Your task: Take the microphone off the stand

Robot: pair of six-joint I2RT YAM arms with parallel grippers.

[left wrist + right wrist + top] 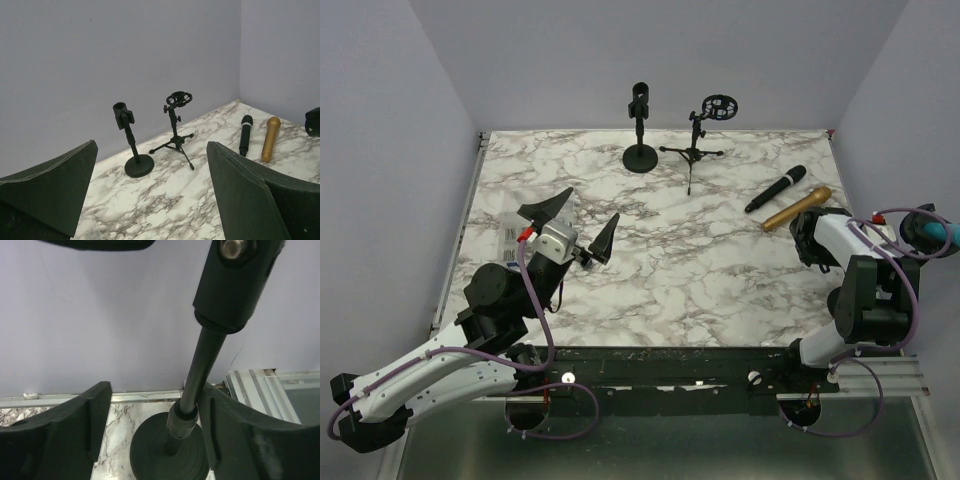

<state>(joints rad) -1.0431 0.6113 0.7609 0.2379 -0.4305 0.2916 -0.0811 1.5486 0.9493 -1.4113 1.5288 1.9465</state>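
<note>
Nearest the arms' bases, the left gripper (578, 226) hangs over the marble table (720, 270), jaws spread wide and empty. On the right side, the right gripper (154, 395) is also parted, grasping nothing. Just beyond it, a gold microphone (797, 208) and a black microphone (775, 188) lie side by side. At the back, the round-base stand (640, 140) and tripod stand (697, 140) both stand bare, but the removal is not yet done.

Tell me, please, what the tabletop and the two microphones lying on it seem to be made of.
Tabletop: white with grey veining, marble or a marble-print laminate; undecidable. Black microphone: matte black body, painted metal or plastic. Gold microphone: satin gold sheen, likely coated metal, possibly plastic.
</note>
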